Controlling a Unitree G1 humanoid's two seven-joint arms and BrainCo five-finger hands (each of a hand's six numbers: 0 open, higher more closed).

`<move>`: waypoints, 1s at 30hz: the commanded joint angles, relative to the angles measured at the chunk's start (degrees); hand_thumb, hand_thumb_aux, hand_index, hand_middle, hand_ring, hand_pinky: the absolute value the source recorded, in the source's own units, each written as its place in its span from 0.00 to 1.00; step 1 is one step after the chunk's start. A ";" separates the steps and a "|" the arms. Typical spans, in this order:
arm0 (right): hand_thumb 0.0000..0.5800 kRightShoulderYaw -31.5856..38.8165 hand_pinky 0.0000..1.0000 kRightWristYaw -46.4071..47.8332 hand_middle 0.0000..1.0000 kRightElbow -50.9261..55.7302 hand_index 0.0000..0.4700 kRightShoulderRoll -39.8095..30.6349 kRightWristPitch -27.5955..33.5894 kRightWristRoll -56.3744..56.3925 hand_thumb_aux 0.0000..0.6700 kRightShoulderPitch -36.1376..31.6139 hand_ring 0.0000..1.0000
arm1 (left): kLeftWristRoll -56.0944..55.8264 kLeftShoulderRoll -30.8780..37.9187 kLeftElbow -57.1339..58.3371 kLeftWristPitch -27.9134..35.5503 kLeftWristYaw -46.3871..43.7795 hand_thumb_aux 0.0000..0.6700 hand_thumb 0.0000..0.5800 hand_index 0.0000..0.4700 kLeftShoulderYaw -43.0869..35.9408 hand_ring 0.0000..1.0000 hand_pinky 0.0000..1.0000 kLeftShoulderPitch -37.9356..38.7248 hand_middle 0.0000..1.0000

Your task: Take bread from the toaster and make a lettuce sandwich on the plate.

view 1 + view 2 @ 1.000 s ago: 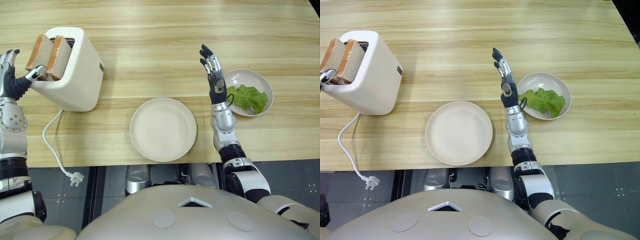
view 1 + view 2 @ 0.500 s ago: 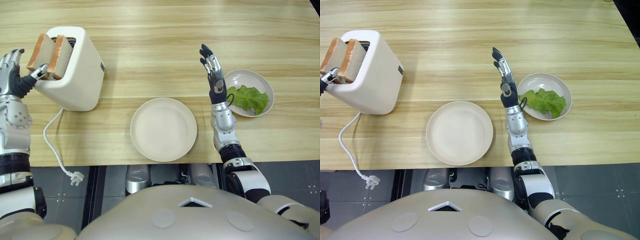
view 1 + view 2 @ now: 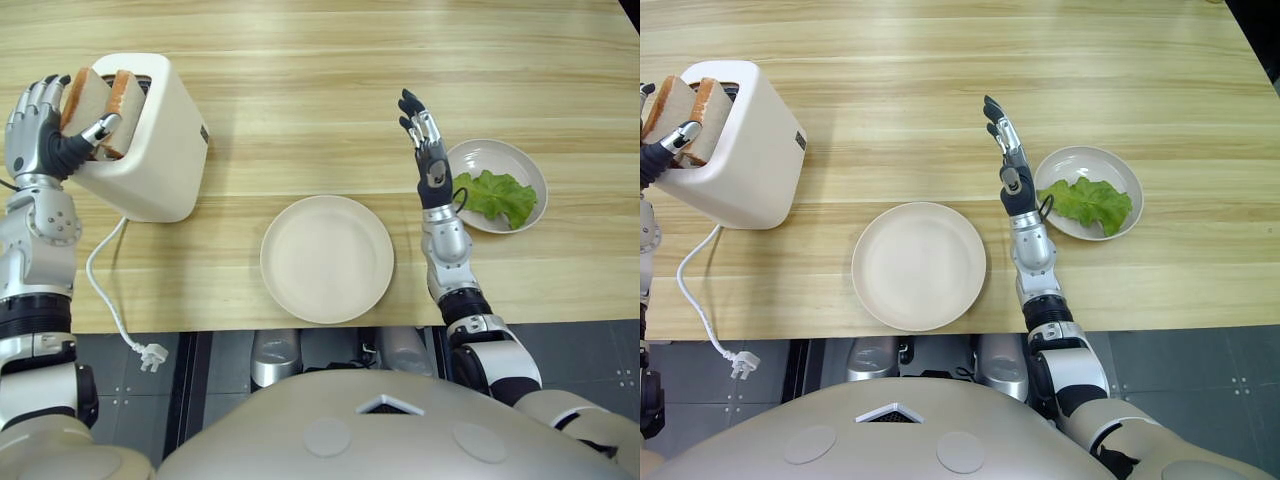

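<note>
My left hand [image 3: 45,125] sits at the upper left of the frame, hard against the toaster [image 3: 160,150], where two slices of bread stand on edge side by side; the outer slice [image 3: 82,92] is the one at my hand, its flat face turned to my palm; my fingers [image 3: 40,95] are open and nearly straight to its left and my thumb [image 3: 103,127] reaches across the near ends of the slices, its tip over the inner slice [image 3: 122,95]; my hand is still open, not pinching that outer slice. The slice's long axis runs up out of the slot, so I judge the pull must follow that line before anything goes sideways; the plate [image 3: 290,300] lies toward the lower right of the toaster, at frame centre, well apart from the bread. My right hand [image 3: 428,150] stands upright right of centre, fingers straight and together, holding nothing, just beside the dish [image 3: 500,150] with the lettuce [image 3: 495,193]; my left is far nearer the bread.
</note>
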 commanded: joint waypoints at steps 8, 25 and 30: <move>0.00 0.53 0.00 -0.82 0.00 0.58 0.00 -0.45 -0.58 -1.22 0.00 0.10 0.00 | -7.01 -1.02 0.87 -3.22 2.16 0.10 0.19 0.10 4.05 0.00 0.00 0.08 0.00; 0.00 1.53 0.00 -2.00 0.00 0.86 0.00 -0.76 -1.46 -3.01 0.00 0.25 0.00 | -8.74 -1.35 9.39 -5.69 1.19 0.05 0.11 0.05 3.28 0.00 0.00 -1.38 0.00; 0.00 1.85 0.00 -2.37 0.00 0.56 0.00 -0.98 -1.72 -3.51 0.00 0.52 0.00 | -7.67 -1.03 11.70 -6.21 2.61 0.13 0.25 0.13 2.57 0.00 0.00 -2.18 0.00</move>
